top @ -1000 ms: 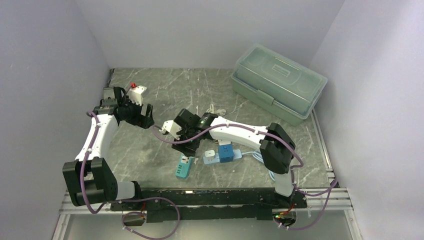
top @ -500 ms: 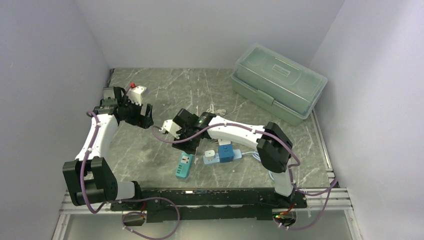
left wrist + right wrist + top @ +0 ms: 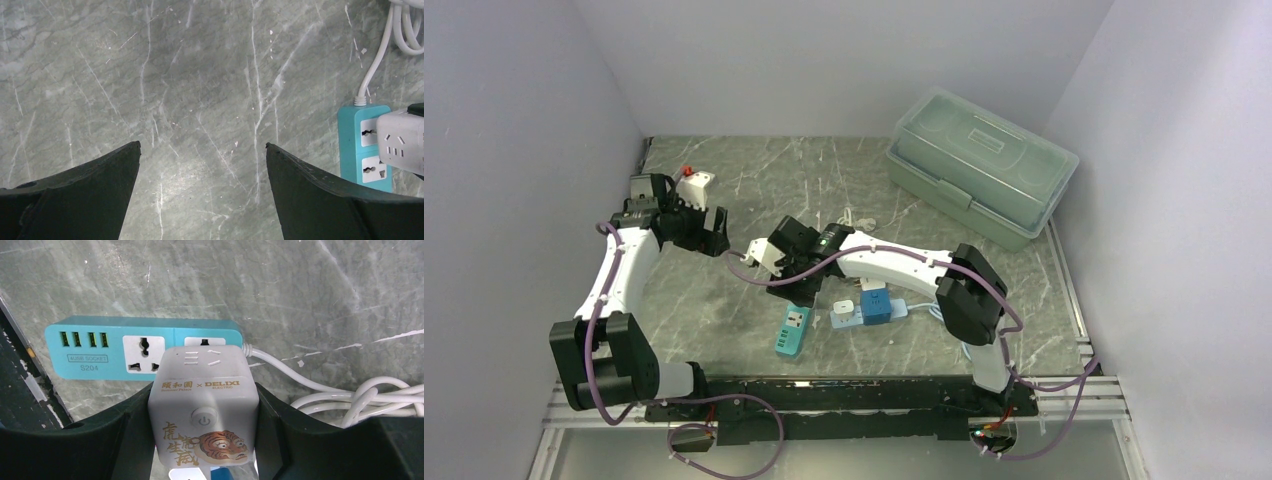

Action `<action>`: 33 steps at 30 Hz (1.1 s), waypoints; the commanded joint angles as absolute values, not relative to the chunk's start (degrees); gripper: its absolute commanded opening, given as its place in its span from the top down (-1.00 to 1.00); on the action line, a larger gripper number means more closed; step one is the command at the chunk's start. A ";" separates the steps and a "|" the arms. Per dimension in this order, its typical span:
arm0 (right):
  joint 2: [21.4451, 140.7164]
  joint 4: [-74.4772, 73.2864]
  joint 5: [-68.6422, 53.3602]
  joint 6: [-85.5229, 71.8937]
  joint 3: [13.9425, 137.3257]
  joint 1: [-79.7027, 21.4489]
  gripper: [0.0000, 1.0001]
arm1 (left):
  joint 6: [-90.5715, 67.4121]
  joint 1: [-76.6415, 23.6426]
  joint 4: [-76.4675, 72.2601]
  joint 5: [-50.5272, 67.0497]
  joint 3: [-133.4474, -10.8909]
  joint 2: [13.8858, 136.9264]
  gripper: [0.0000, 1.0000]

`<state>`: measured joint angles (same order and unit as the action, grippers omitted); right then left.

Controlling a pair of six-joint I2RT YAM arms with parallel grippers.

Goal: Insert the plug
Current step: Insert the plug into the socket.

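My right gripper (image 3: 204, 410) is shut on a white cube plug (image 3: 202, 405) with a tiger print and a power button. It holds the cube above the teal power strip (image 3: 100, 347), over its right-hand socket. In the top view the cube (image 3: 767, 257) is in the right gripper (image 3: 776, 262), just above the far end of the teal strip (image 3: 792, 331) on the table. My left gripper (image 3: 202, 150) is open and empty over bare marble; the teal strip (image 3: 364, 145) and the cube (image 3: 402, 140) show at its right edge. In the top view the left gripper (image 3: 709, 232) hovers left of the cube.
A white and blue socket cube cluster (image 3: 866, 307) with a white cable (image 3: 944, 315) lies right of the teal strip. The small white piece with a red top (image 3: 696, 182) at the back left is part of my left wrist. A green lidded box (image 3: 979, 165) stands at the back right. Coiled white cable (image 3: 370, 397) lies beside the strip.
My right gripper with the white cube has shifted slightly left and away from the teal strip. My left gripper has edged slightly back.
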<state>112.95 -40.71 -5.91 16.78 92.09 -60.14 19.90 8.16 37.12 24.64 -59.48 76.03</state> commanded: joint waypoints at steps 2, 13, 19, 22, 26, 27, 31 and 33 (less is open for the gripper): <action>113.62 -40.93 -5.43 17.32 95.09 -60.12 1.00 | 17.95 8.78 35.42 24.23 -60.78 76.45 -0.99; 115.14 -43.11 -4.42 17.52 95.33 -60.32 1.00 | 18.01 9.09 35.11 23.47 -61.17 76.55 -0.99; 117.46 -45.08 -2.68 17.76 96.85 -60.95 1.00 | 17.69 9.47 35.07 23.47 -61.48 76.86 -0.99; 117.54 -44.80 -2.72 17.59 96.50 -61.08 1.00 | 17.74 9.53 35.16 23.53 -61.59 76.98 -0.99; 117.47 -44.48 -2.18 17.49 95.40 -61.26 1.00 | 17.95 9.61 34.99 23.38 -61.99 77.16 -0.99; 117.46 -44.43 -2.18 17.45 95.14 -61.38 1.00 | 17.93 9.73 34.94 23.38 -62.11 77.23 -0.99; 117.39 -42.99 -2.90 16.20 92.56 -61.53 1.00 | 17.85 9.91 34.76 23.47 -62.48 77.52 -0.99; 117.54 -41.84 -3.39 15.29 90.60 -61.84 1.00 | 17.81 10.01 34.56 23.39 -62.49 77.52 -0.99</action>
<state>117.19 -42.15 -3.46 16.78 94.17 -61.28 18.70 9.54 36.18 23.62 -60.14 77.32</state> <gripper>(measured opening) 0.619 0.996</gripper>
